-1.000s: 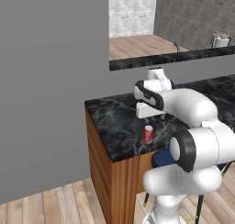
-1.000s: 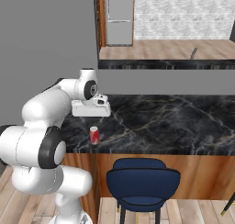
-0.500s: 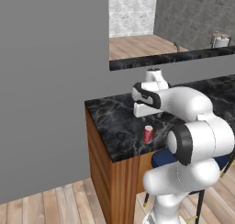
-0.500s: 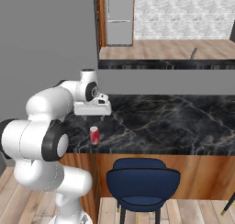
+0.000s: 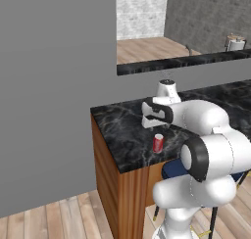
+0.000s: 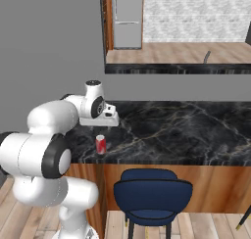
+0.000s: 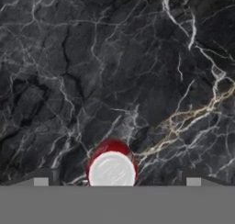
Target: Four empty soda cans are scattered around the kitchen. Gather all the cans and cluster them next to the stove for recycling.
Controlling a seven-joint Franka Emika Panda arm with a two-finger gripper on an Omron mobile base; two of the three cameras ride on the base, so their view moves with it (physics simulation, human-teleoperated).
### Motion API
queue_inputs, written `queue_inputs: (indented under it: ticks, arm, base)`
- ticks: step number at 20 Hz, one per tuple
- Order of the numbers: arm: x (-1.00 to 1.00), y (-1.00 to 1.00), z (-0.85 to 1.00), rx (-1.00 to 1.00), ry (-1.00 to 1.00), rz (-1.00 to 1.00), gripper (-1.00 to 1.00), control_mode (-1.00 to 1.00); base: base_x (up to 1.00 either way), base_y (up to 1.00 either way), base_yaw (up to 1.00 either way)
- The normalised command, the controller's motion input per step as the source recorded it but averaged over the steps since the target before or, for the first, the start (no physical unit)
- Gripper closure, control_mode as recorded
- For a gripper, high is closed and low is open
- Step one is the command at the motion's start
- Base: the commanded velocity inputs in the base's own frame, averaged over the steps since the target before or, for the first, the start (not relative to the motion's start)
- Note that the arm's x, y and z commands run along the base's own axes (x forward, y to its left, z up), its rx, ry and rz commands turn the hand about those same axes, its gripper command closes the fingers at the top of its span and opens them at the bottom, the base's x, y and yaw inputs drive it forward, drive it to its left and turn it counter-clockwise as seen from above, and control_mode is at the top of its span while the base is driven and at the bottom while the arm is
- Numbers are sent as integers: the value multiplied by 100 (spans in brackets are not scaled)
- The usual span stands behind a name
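**On the black marbled counter, a red can stood just below the open pincer**

On the black marbled counter (image 5: 122,135), near its front edge and close to the corner by the grey wall (image 5: 54,86), one red soda can (image 5: 158,143) stood upright, silver top up. The gripper (image 6: 100,124) hung above the counter, just behind and above the can and not touching it. In the hand view the can (image 7: 112,165) sat low in the picture, between the two dark finger tips (image 7: 41,181) and clear of both, with bare marble around it. The jaws stood wide apart and held nothing. A blue chair (image 6: 152,194) stood on the plank floor in front of the counter's wooden side, to the right of the can in the right base view.
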Motion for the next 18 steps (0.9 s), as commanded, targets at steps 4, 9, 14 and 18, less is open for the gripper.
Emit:
queue_inputs:
  ticks: [4,9,14,18]
  arm:
    - [0,0,-5,13,0,-3,-100,-100]
    - [-1,0,-1,7,1,-8,-100,-100]
    - [4,0,5,0,8,-8,-100,-100]
    - [-1,2,-3,-1,4,-9,-100,-100]
  base:
    - [0,0,0]
    - [0,0,0]
    - [0,0,0]
    - [0,0,0]
